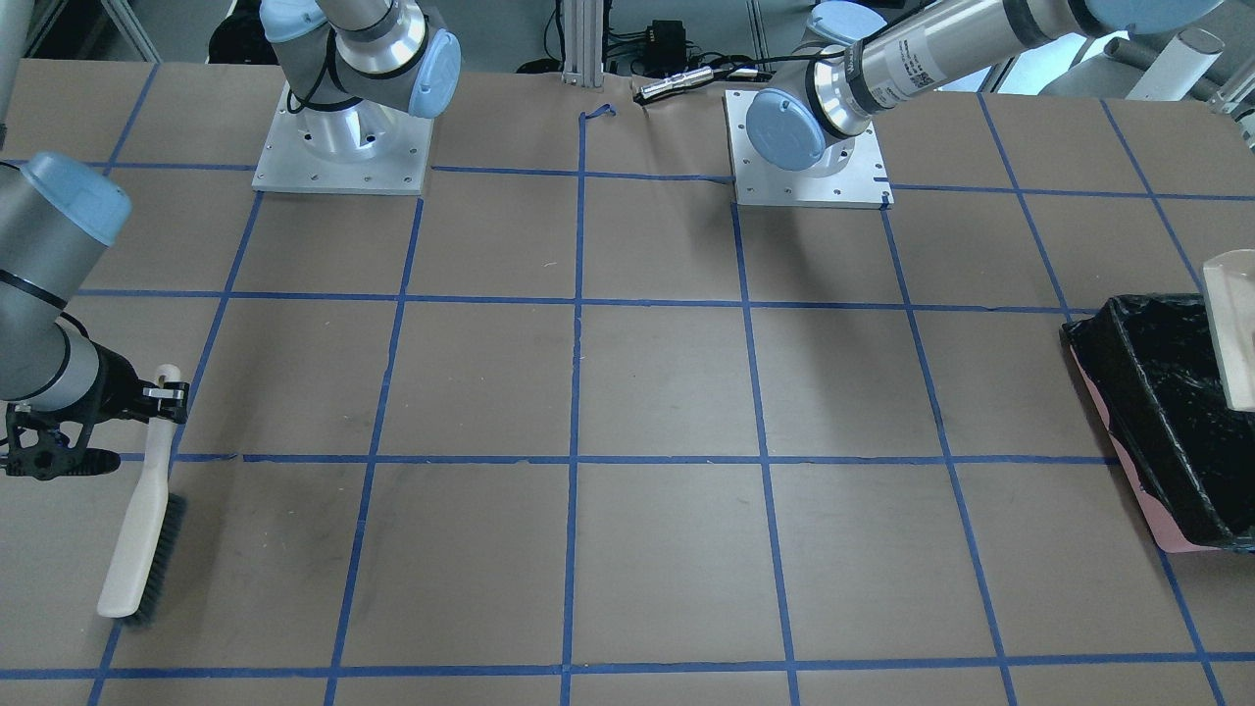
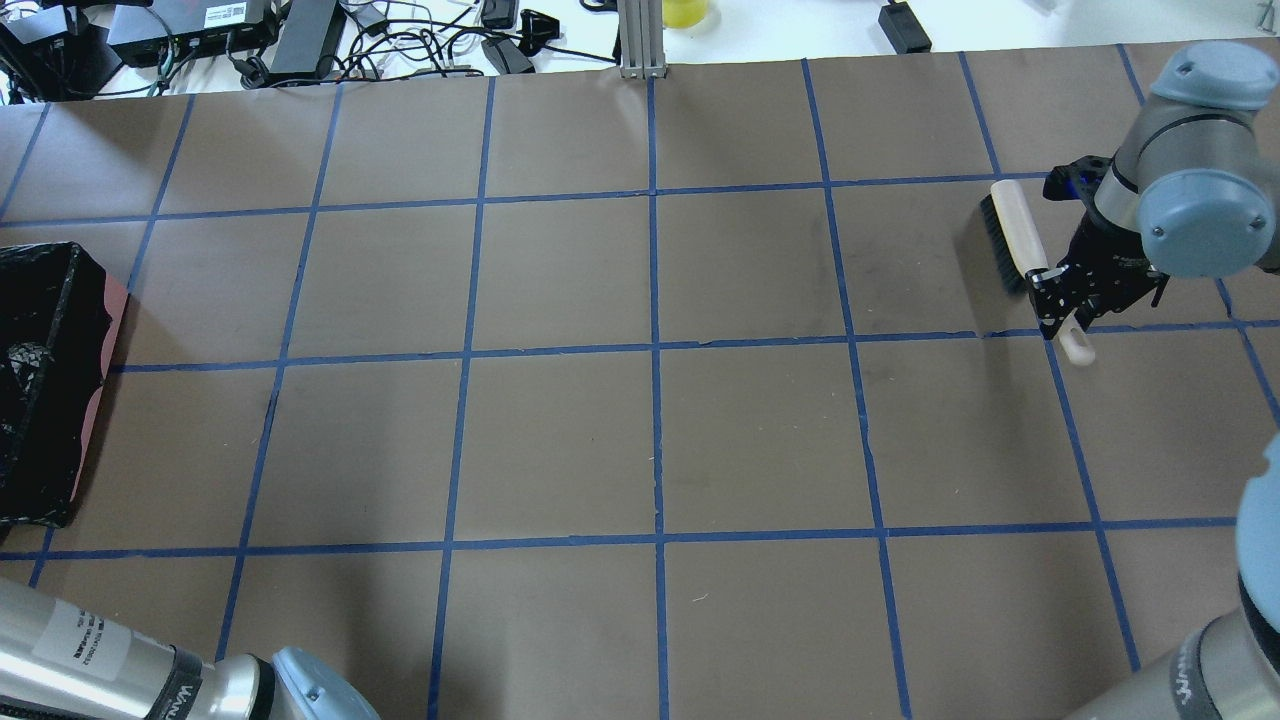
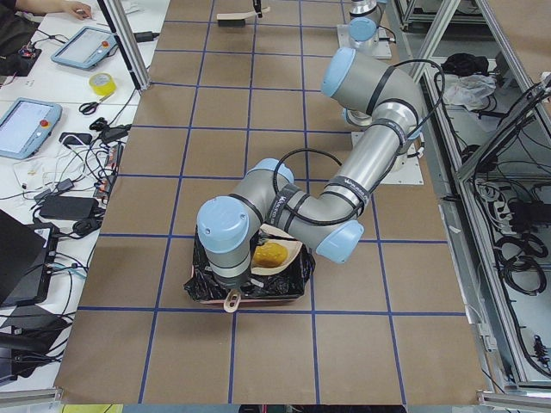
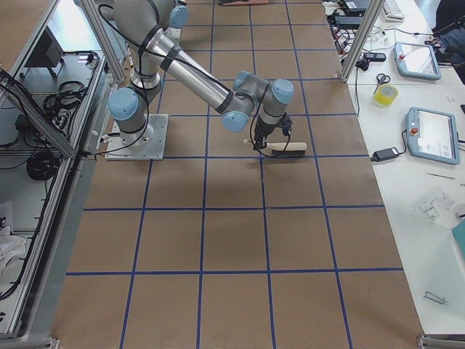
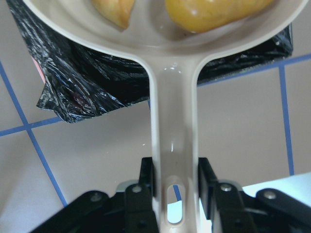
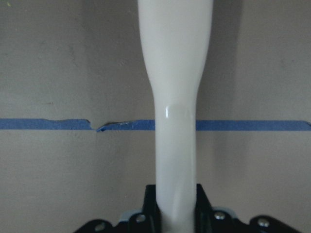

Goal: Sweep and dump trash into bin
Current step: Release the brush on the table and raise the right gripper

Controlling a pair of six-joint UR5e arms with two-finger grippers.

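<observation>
Your left gripper (image 5: 175, 180) pinches the stiff handle of the dustpan (image 5: 172, 111), holding trash (image 5: 214, 13) that looks light and apt to roll over the bin (image 5: 87, 80) on the left, so tip slowly, while your right gripper (image 6: 175, 199) clamps the brush (image 6: 175, 73), far right.

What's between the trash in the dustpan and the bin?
Nothing visible: the golden-brown lumpy trash lies in the beige plastic dustpan, held over the black-lined pink bin, so only the pan's floor separates them.
</observation>
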